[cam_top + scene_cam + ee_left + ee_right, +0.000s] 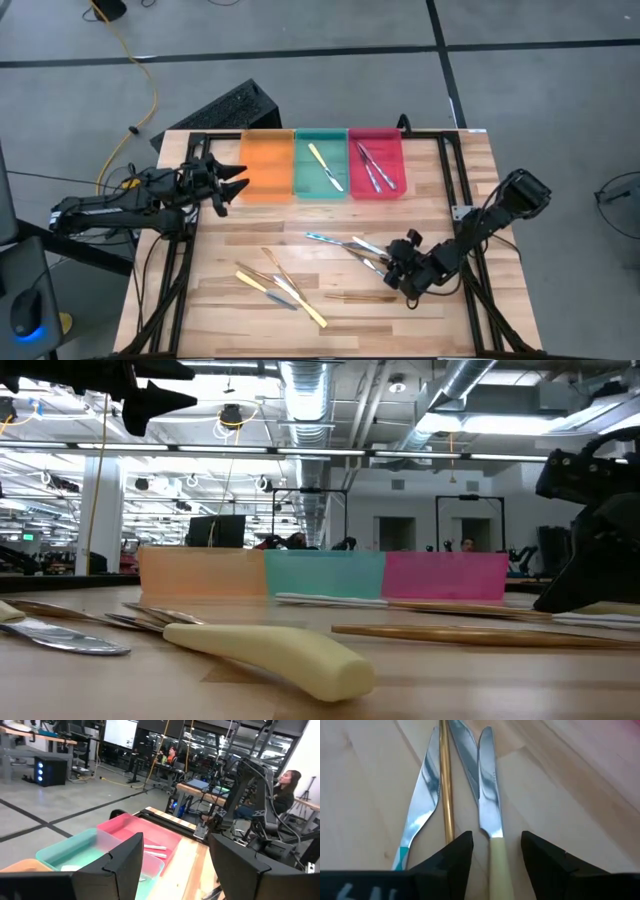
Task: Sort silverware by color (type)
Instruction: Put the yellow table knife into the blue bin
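Observation:
Silverware lies loose on the table in two groups, one near the middle and one toward the near left. My right gripper is low over the middle group and open. In the right wrist view its fingers stand on either side of a pale yellow-handled knife without touching it. A thin bronze-gold utensil and a silver knife with a bluish handle lie beside that knife. My left gripper hovers open at the orange tray's left edge.
Three trays stand side by side at the far edge: orange, green holding a yellow-handled piece, and red holding silver pieces. A bronze-gold piece lies alone near the front edge. People sit in the room beyond.

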Available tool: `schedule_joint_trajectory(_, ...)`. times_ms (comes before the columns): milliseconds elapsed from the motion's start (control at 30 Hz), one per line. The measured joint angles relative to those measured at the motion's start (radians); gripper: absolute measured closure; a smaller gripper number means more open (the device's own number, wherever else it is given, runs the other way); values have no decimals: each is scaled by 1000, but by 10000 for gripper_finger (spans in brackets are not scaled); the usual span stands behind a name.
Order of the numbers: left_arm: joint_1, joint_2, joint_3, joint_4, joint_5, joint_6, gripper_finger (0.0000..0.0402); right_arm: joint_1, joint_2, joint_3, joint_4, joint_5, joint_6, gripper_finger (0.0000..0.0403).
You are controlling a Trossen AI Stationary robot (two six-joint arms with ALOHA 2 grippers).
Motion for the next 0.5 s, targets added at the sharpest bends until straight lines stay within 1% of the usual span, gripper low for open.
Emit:
schedule_joint_trajectory(67,0,0,0,0,-1,0,193,6,-3,-11,5,6,25,209)
schedule_joint_trajectory(367,0,0,0,1,-2,0,193,9,-38,-59,53,-5,31,211)
schedule_joint_trajectory(500,0,0,0,1,-2,0,193,0,-37,-60,57,-9,-6,211)
